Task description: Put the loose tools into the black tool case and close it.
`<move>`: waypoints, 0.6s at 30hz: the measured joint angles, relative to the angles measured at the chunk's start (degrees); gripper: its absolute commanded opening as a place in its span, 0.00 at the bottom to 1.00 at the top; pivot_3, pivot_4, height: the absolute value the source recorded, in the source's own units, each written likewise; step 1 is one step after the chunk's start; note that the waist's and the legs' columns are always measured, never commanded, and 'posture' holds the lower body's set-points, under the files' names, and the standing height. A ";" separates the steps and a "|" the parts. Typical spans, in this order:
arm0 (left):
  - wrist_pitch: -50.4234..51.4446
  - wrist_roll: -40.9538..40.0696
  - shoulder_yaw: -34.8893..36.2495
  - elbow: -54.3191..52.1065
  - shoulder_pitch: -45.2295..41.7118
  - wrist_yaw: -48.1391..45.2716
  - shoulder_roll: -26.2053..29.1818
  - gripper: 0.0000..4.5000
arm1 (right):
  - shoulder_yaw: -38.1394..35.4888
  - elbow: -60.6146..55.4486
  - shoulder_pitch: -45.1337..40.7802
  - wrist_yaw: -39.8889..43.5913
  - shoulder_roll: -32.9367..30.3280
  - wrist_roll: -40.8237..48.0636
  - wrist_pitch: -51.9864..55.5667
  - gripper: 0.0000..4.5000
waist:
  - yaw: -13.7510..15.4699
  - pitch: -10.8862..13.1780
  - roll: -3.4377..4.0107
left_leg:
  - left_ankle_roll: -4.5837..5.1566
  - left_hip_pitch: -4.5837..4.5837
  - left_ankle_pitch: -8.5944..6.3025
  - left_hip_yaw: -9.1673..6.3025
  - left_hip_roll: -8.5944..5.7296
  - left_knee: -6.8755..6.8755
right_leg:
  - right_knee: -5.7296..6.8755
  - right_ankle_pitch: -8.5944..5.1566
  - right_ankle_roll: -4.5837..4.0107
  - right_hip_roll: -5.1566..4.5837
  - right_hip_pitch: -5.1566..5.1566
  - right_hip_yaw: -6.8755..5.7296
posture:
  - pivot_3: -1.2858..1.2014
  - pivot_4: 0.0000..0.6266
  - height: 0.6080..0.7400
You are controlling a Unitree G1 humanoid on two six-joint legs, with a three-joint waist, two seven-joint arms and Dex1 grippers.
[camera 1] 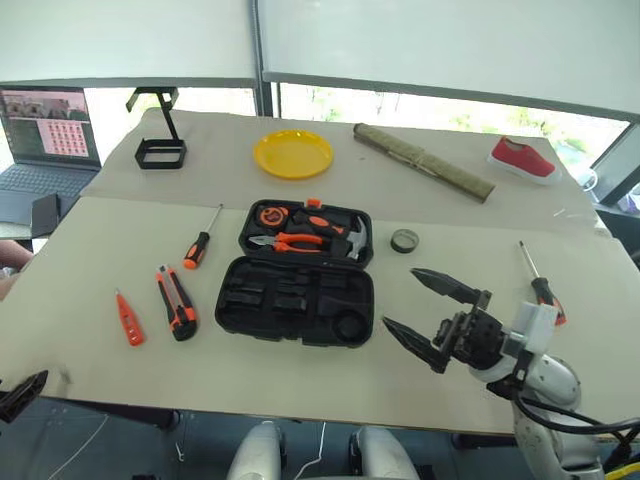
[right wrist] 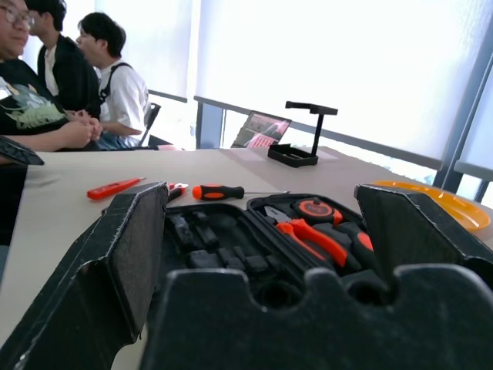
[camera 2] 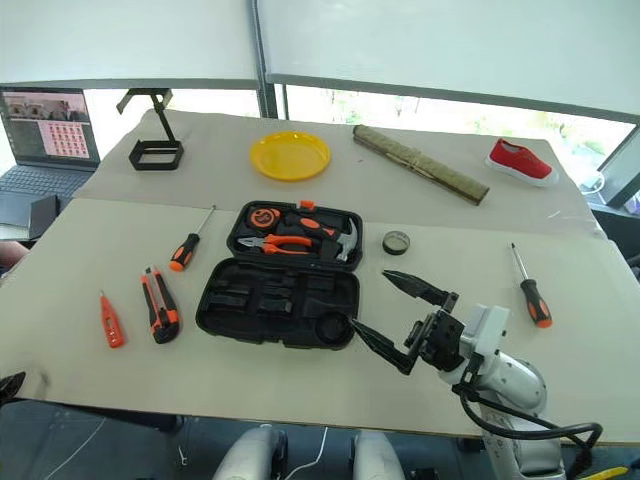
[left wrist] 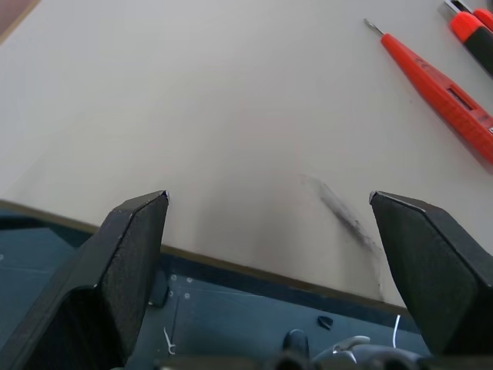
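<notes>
Your right pincer [camera 2: 392,316] is gaping empty beside the open black tool case [camera 2: 280,297], nearest the tape roll [camera 2: 397,242] lying just beyond it.

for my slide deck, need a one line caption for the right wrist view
Open right gripper facing the open black tool case, with pliers inside, a screwdriver and tester screwdriver on the table beyond it.

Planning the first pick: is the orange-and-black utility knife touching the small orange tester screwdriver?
Apart. The left eye view shows bare table between the utility knife and the tester screwdriver.
</notes>
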 measured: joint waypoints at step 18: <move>10.72 18.79 -53.60 27.76 -68.22 5.76 3.53 0.94 | 2.03 -1.65 1.66 -4.59 -0.76 -3.57 0.96 1.00 | -2.34 0.01 0.06 | -0.04 -0.14 0.01 0.18 -0.12 -0.08 | 0.31 0.05 -0.08 0.40 -0.16 0.15 | 0.52 0.24 1.00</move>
